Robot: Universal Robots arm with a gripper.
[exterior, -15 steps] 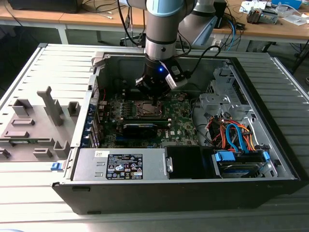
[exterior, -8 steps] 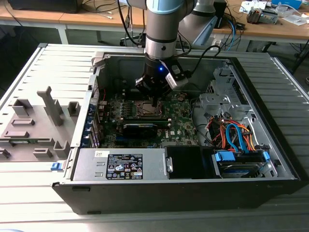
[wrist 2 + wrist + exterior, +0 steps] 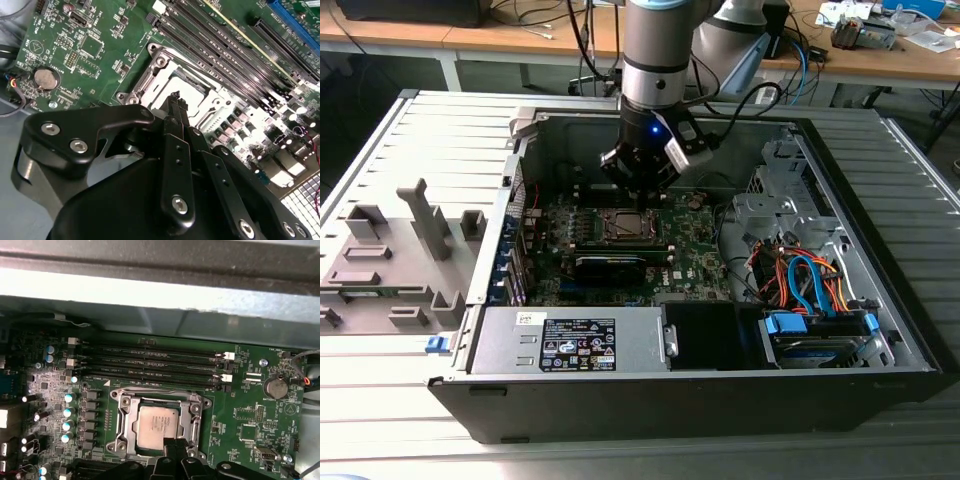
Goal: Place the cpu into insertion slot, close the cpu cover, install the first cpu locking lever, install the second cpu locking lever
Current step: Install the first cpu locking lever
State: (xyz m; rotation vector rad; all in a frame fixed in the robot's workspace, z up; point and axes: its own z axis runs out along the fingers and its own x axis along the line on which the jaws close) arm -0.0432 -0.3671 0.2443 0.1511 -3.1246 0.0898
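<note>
1. A single grey robot arm reaches down into an open black computer case lying flat on a slatted grey table [image 3: 380, 150]. Its black gripper [image 3: 638, 182] hangs just above the green motherboard [image 3: 695, 245].
2. In the first wrist view, the small square cpu with a dull silver-grey metal top [image 3: 156, 426] lies flat inside the insertion slot, a square dark socket with a metal rim [image 3: 121, 420]. The thin silver-grey cpu cover [image 3: 187, 426] frames the chip and appears to lie down over its edges.
3. In the second wrist view, the gripper's black fingers [image 3: 175, 107] meet at a narrow tip above the socket edge. They look closed together with nothing between them.
4. The work looks to be at the cover or lever stage. To do it well, I judge the tip should press only on the metal frame or a lever, never on the chip top, and move slowly.
5. Counts: one arm, one gripper, one cpu, one socket. Four long narrow black memory slots [image 3: 150, 362] run beside the socket. One round silver coin battery [image 3: 274, 387] sits near them.
</note>
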